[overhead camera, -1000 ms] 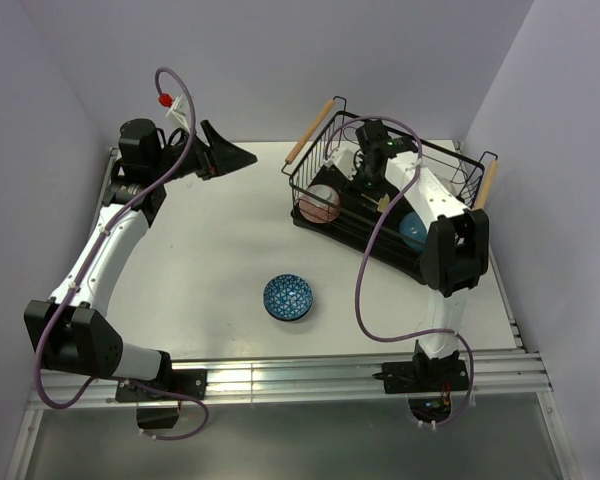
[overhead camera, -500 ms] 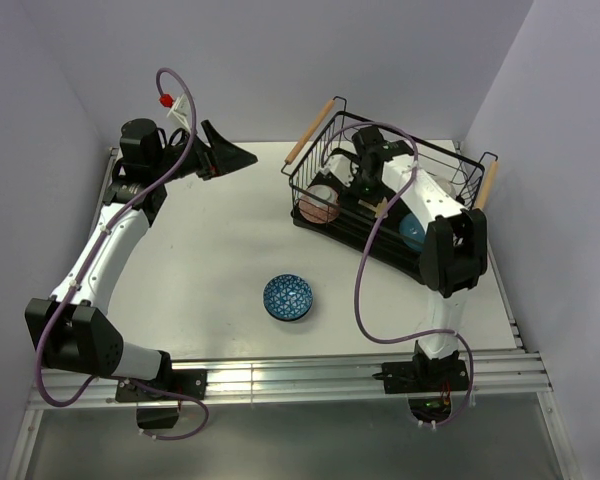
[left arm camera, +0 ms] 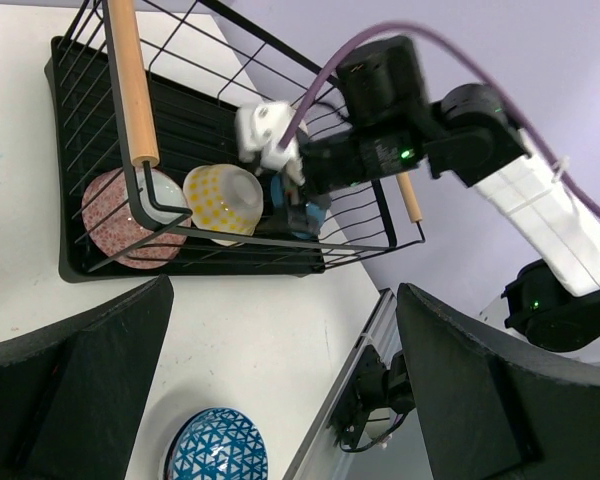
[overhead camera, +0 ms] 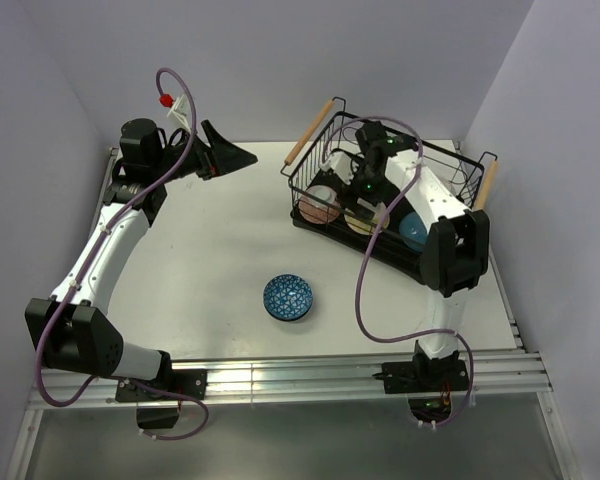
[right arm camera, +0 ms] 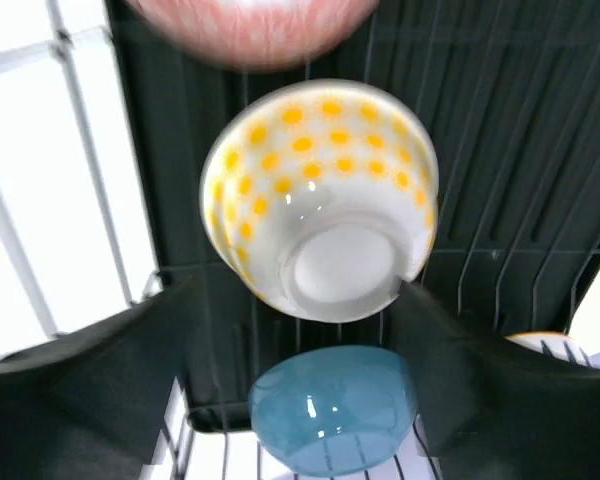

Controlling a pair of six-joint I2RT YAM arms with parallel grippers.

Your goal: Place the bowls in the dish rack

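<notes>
Yellow-dotted bowl sits in the dish rack between pink bowl and plain blue bowl; right fingers spread above it, gripping nothing. Left fingers open, idle. Next, probably: retract, fetch patterned blue bowl off surface.

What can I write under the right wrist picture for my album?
Open right hand over a yellow-dotted bowl in the dish rack, with a pink bowl and a blue bowl either side.

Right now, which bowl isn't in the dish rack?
The blue triangle-patterned bowl, alone on the table in front of the dish rack. The pink bowl, yellow-dotted bowl and plain blue bowl all sit inside it.
</notes>
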